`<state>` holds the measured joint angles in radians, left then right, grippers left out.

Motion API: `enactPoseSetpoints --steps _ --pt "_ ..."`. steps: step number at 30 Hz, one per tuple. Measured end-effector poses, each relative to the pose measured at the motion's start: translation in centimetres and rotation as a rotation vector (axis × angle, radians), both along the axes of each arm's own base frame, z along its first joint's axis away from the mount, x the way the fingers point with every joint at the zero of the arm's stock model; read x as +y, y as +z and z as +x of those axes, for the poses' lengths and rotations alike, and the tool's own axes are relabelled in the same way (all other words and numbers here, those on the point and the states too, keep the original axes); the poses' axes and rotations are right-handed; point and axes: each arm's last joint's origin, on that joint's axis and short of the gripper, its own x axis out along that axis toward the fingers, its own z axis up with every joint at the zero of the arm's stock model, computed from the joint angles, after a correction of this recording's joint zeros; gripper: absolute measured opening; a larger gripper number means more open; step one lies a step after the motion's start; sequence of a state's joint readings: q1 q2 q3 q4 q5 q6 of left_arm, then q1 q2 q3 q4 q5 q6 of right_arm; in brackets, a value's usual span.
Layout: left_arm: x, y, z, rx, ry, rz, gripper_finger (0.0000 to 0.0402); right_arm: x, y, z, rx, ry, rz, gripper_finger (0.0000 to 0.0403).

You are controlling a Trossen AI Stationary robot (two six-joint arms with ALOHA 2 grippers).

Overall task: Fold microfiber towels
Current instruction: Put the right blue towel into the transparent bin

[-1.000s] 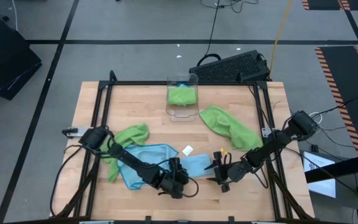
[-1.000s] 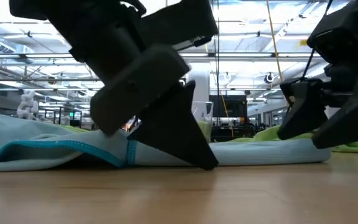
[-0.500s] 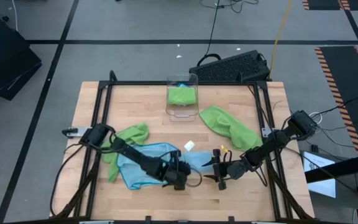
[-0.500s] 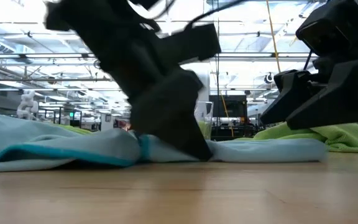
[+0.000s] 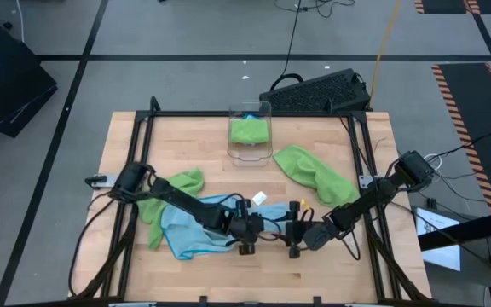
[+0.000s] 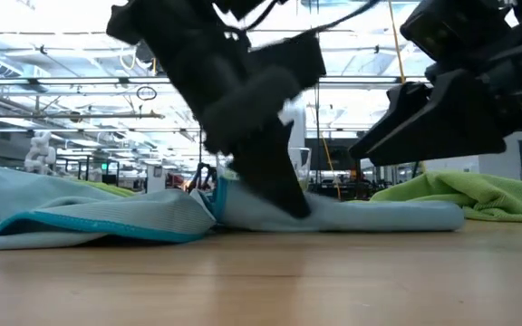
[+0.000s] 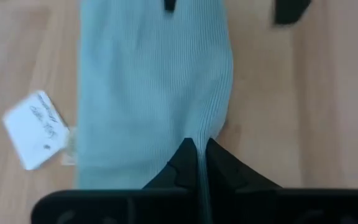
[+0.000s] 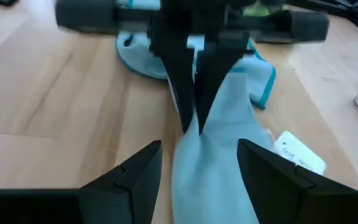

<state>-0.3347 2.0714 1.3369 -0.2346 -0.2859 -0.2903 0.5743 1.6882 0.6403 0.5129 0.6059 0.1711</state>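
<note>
A light blue microfiber towel (image 5: pixel 196 228) lies crumpled on the table at front centre. A narrow strip of it (image 7: pixel 154 81) reaches toward the table's right, and a white tag (image 7: pixel 36 127) lies beside that strip. My left gripper (image 7: pixel 199 157) is shut on the strip. My right gripper (image 8: pixel 197 165) faces it from the right, open, its fingers on either side of the strip's end and above it. One lime green towel (image 5: pixel 176 186) lies at the left, partly under the blue one. Another (image 5: pixel 314 175) lies at the right. My left gripper pinches the near edge (image 7: pixel 215 132) of the blue towel's narrow strip between its two shut fingers. It comes slanting down from the table's left and points along the strip. The cloth (image 6: pixel 211 195) is bunched up at the fingers, and the rest of the towel lies on the table.
A clear bin (image 5: pixel 250 132) holding a green towel stands at the back centre. A black frame (image 5: pixel 245 113) runs around the wooden table top. A dark keyboard-like object (image 5: pixel 318 92) sits behind the table's far edge.
My left gripper has shut on the blue towel's near edge. It has then gone toward the far edge and a little up, drawing the cloth into a bunch. My right gripper has risen, tipped and drifted toward the left gripper, staying open.
</note>
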Motion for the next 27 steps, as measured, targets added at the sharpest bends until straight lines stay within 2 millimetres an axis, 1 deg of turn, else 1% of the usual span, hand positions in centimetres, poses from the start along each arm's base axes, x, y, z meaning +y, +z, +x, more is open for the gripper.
enactPoseSetpoints --steps 2,5,9,13,16,18,19,21,25,27 --pt "0.1 0.8 0.1 -0.025 -0.001 -0.016 0.0015 -0.2 0.0 0.1 0.005 -0.006 -0.002 0.0201" --pt "0.3 1.4 0.1 -0.038 0.004 -0.02 0.0027 -0.3 -0.2 0.1 0.029 -0.008 -0.016 0.0201" --pt "0.7 2.3 0.2 -0.071 0.019 -0.034 0.0025 -0.3 -0.5 0.1 0.036 0.001 -0.031 0.0201" --pt "1.1 2.8 0.4 -0.096 0.027 -0.041 0.001 -0.2 -1.9 0.4 0.056 0.012 -0.065 0.0201" --pt "1.1 2.7 0.4 -0.087 0.018 -0.047 0.0012 -0.5 -2.9 0.7 0.056 -0.044 -0.071 0.02" --pt "1.0 2.7 0.3 -0.083 0.011 -0.056 0.002 -0.8 -3.2 0.8 0.045 -0.083 -0.072 0.0194" --pt "1.0 2.7 0.3 -0.078 0.01 -0.055 0.0022 -0.9 -3.3 0.9 0.046 -0.088 -0.074 0.0185" --pt "0.9 2.7 0.2 -0.076 0.006 -0.055 0.0021 -1.1 -3.4 0.9 0.06 -0.081 -0.068 0.0155" --pt "0.7 2.7 0.2 -0.081 0.007 -0.043 0.0014 -1.3 -3.4 1.1 0.066 -0.076 -0.053 0.0062" --pt "0.7 2.7 0.2 -0.081 0.009 -0.045 0.0024 -1.5 -3.4 1.2 0.062 -0.081 -0.052 0.002"
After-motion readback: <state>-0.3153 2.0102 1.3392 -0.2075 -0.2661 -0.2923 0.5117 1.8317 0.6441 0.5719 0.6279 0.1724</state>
